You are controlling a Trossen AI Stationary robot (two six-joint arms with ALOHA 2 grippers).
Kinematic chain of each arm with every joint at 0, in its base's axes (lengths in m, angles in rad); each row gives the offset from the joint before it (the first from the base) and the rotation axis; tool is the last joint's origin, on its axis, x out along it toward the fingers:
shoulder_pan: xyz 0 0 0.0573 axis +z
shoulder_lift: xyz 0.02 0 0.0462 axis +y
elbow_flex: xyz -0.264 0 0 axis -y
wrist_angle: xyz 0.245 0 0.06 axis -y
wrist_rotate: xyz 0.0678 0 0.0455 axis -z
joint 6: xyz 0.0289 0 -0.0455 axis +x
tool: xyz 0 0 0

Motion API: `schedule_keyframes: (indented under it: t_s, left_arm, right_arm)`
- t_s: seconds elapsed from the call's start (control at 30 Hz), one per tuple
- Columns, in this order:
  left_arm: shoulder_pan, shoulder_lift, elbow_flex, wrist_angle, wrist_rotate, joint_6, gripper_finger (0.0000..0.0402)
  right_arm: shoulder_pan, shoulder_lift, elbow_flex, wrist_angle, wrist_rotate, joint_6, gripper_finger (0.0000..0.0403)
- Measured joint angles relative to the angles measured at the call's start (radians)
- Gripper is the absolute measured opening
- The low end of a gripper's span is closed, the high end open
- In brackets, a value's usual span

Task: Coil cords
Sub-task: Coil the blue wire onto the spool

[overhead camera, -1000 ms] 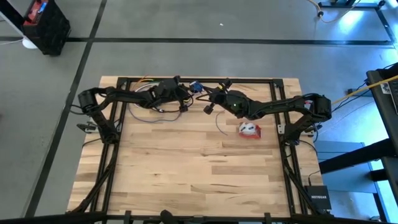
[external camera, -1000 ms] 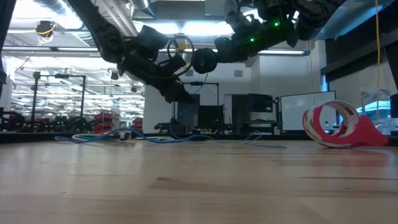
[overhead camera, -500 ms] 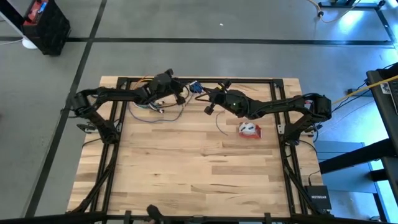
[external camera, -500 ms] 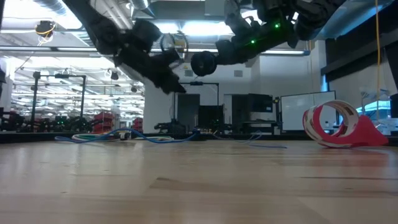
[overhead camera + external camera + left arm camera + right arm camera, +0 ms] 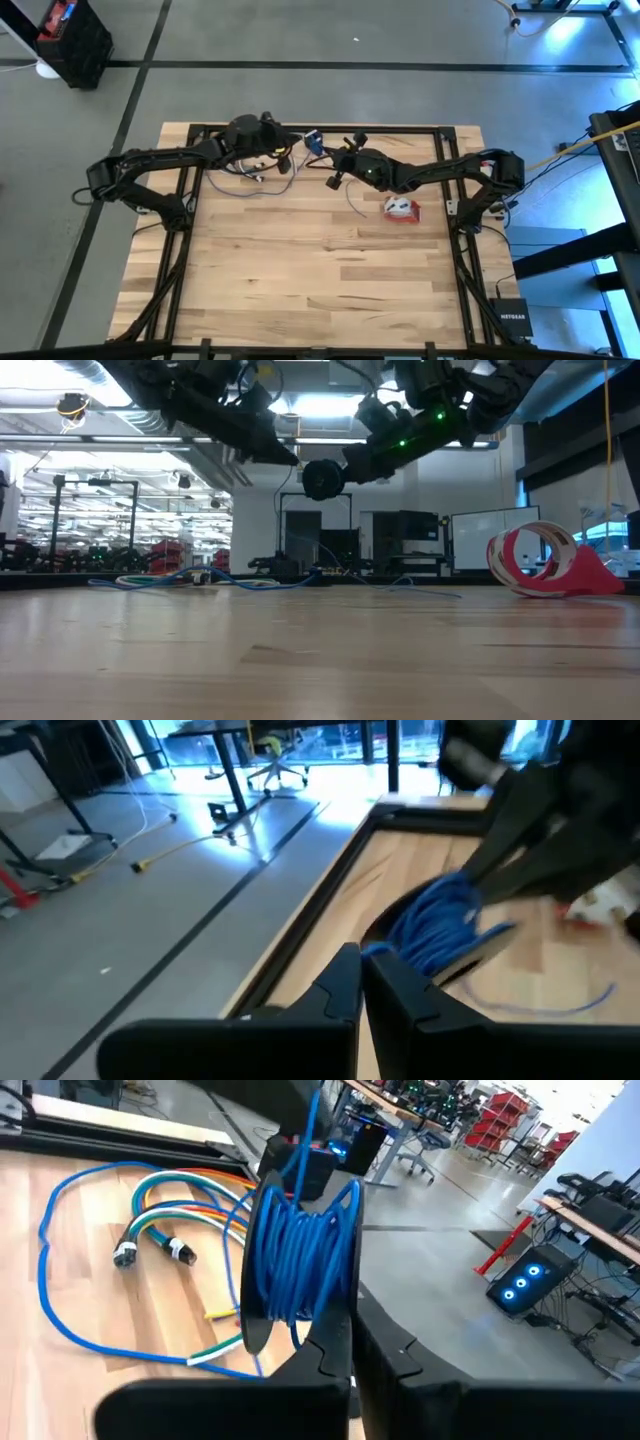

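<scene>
- Reaching along the far edge of the surface (image 5: 300, 290), the left gripper (image 5: 362, 965) hangs in the air with its fingers (image 5: 335, 985) pressed together; a strand of blue cord (image 5: 435, 925) meets their tips, though whether it is pinched I cannot tell.
- Loose cord (image 5: 262, 176) lies in loops on the wood just below that gripper, with a few coloured leads and small plugs (image 5: 150, 1250) among them.
- Between the two grippers, blue cord is wound in a tight coil (image 5: 300, 1255) on a black spool (image 5: 322, 478), held up off the wood.
- Right gripper (image 5: 348, 1348) sits at the spool's base, fingers closed on it.
- One strand (image 5: 310, 1130) rises from the coil toward the left arm.
- Farther right, a red-and-white bundle (image 5: 401, 209) rests on the wood, apart from both grippers.
</scene>
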Motion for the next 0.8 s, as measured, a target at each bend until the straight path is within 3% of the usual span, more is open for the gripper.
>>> schedule_keyframes:
  t_s: [0.3,0.5,0.8]
  left_arm:
    - [-0.081,0.004,0.048,0.015,-0.005,-0.081,0.0004]
    - [-0.158,0.053,0.052,0.124,-0.006,-0.1,0.0005]
    - [-0.177,0.12,0.056,0.197,-0.02,-0.105,0.0005]
  right_arm:
    - [-0.034,0.044,0.001,0.041,-0.041,0.08,0.0001]
    - [-0.032,0.045,0.031,0.026,-0.074,0.104,0.0001]
    - [-0.028,0.048,0.043,0.023,-0.094,0.152,0.0001]
